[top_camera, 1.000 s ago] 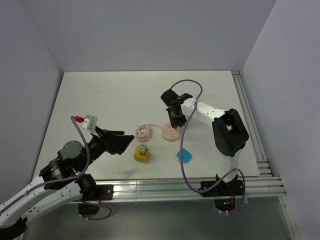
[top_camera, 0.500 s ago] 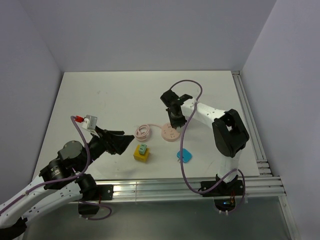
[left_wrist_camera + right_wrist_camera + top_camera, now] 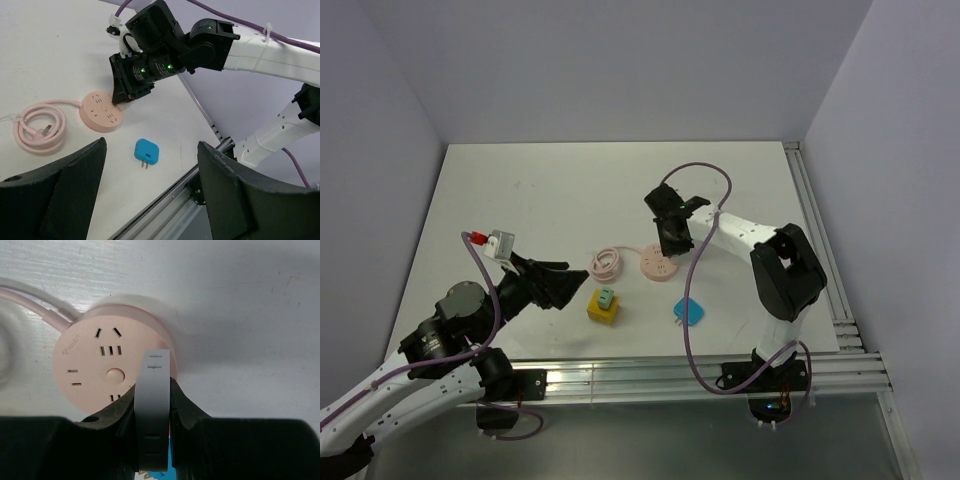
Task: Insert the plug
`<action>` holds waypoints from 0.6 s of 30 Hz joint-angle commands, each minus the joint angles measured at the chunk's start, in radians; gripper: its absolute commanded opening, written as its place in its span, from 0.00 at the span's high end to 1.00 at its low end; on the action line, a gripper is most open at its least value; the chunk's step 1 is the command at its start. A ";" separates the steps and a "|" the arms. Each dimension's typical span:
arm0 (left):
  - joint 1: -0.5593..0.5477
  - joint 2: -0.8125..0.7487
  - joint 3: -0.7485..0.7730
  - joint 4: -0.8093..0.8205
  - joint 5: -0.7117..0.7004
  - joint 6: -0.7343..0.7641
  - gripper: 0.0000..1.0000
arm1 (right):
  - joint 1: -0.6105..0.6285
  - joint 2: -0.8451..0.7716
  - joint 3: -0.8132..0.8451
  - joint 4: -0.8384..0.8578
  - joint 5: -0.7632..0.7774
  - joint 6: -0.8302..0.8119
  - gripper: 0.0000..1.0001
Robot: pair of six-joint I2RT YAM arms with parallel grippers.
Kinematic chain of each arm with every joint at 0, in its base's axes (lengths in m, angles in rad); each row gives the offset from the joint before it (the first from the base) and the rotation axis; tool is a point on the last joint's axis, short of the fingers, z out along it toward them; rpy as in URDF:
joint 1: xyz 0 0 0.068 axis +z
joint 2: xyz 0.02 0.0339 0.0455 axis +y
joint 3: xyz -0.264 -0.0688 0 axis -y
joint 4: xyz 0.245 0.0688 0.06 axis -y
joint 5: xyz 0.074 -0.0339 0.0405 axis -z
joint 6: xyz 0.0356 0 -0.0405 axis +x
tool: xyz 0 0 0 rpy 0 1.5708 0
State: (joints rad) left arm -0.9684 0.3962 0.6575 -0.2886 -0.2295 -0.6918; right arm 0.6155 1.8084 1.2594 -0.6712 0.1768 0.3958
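Matt pink plastic socket (image 3: 95, 365), matt white table (image 3: 570, 190)

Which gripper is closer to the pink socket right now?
Right. The right gripper hangs right at the rim of the pink socket; the left gripper is well off to its left, beside the yellow block.

A robotics laboratory test cell is pictured: a left arm (image 3: 445, 335) and a right arm (image 3: 742, 233) are bolted to an aluminium rail (image 3: 640, 376) at the edge of a white table (image 3: 570, 190), which is boxed in by plain pale walls (image 3: 620, 70).
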 commanded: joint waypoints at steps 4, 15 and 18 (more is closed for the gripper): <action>0.002 -0.002 -0.007 0.051 0.018 0.002 0.22 | 0.009 0.118 -0.089 0.035 -0.039 0.046 1.00; 0.002 -0.023 -0.009 0.043 0.018 -0.008 0.22 | 0.009 0.174 -0.097 0.035 -0.010 0.066 1.00; 0.002 -0.013 -0.009 0.043 0.018 -0.011 0.22 | 0.010 0.161 -0.057 0.010 0.024 0.058 1.00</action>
State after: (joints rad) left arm -0.9684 0.3813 0.6491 -0.2813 -0.2249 -0.6964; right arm 0.6178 1.8496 1.2526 -0.5941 0.1738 0.4347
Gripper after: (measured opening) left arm 0.780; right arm 0.280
